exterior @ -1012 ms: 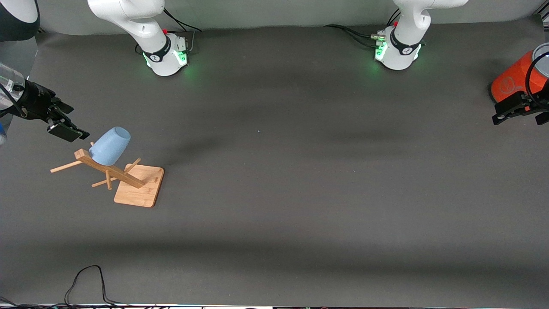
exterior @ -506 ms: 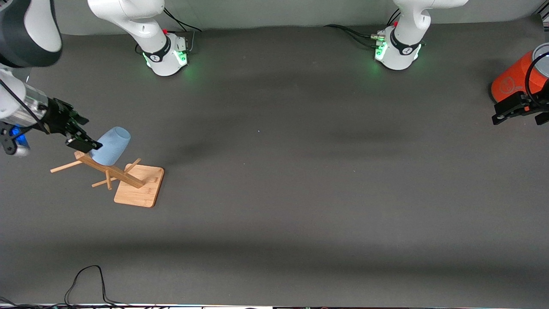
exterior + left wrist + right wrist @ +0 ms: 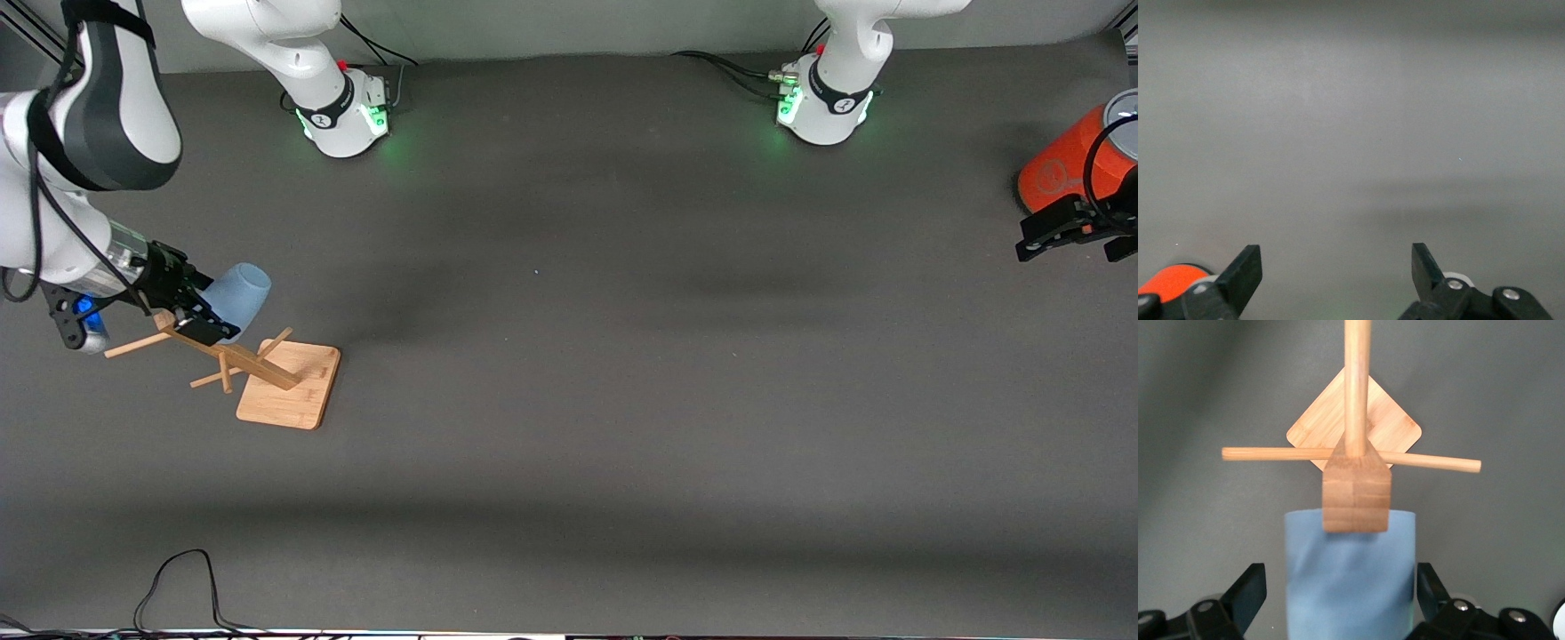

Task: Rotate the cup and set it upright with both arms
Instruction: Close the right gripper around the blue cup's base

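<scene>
The light-blue cup (image 3: 244,286) hangs tilted, mouth down, on the top of a wooden peg rack (image 3: 267,369) toward the right arm's end of the table. My right gripper (image 3: 197,309) is open, with one finger on each side of the cup and a gap at both. In the right wrist view the cup (image 3: 1348,587) sits between the open gripper (image 3: 1340,580), partly covered by the rack's square post end (image 3: 1356,497). My left gripper (image 3: 1071,240) waits open and empty beside the orange can (image 3: 1067,164); its wrist view shows the open gripper (image 3: 1335,260) over bare mat.
The rack's square base (image 3: 293,400) lies nearer the front camera than the cup, with thin pegs (image 3: 133,345) sticking out sideways. The orange can's edge shows in the left wrist view (image 3: 1171,280). A black cable (image 3: 178,578) loops at the front table edge.
My right gripper has come down from above the cup until its open fingers sit around the cup. The cup, rack and left arm have not moved.
</scene>
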Available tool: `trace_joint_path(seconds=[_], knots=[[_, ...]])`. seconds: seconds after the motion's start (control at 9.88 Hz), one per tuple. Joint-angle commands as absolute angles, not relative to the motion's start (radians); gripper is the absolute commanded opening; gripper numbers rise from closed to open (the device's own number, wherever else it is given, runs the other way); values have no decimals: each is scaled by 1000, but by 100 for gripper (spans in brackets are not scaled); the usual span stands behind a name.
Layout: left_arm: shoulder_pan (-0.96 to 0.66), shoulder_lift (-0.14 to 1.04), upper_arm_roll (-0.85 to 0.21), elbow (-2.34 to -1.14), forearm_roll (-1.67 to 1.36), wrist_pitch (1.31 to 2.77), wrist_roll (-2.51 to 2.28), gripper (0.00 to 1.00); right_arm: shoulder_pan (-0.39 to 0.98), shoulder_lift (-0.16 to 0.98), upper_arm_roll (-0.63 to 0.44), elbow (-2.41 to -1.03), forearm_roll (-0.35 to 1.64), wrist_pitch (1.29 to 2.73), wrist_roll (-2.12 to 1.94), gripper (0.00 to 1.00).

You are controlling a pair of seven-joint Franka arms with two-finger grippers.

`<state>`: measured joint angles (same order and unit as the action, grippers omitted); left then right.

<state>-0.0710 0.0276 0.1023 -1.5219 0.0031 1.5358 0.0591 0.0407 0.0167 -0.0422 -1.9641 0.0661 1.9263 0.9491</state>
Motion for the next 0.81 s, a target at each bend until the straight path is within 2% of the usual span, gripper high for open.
trace_joint_path(seconds=[0.0, 0.1, 0.3, 0.71], knots=[[-77, 29, 106, -1508, 3, 1514, 63, 100, 48, 8, -48, -1976, 84, 1944, 960, 99], [-77, 29, 106, -1508, 3, 1513, 63, 100, 48, 9, -48, -1976, 84, 1945, 960, 93], [-77, 31, 106, -1506, 6, 1517, 63, 100, 48, 9, -48, -1976, 84, 1945, 947, 70], [-78, 31, 106, -1508, 6, 1517, 63, 100, 48, 3, -46, -1970, 84, 1937, 942, 67]])
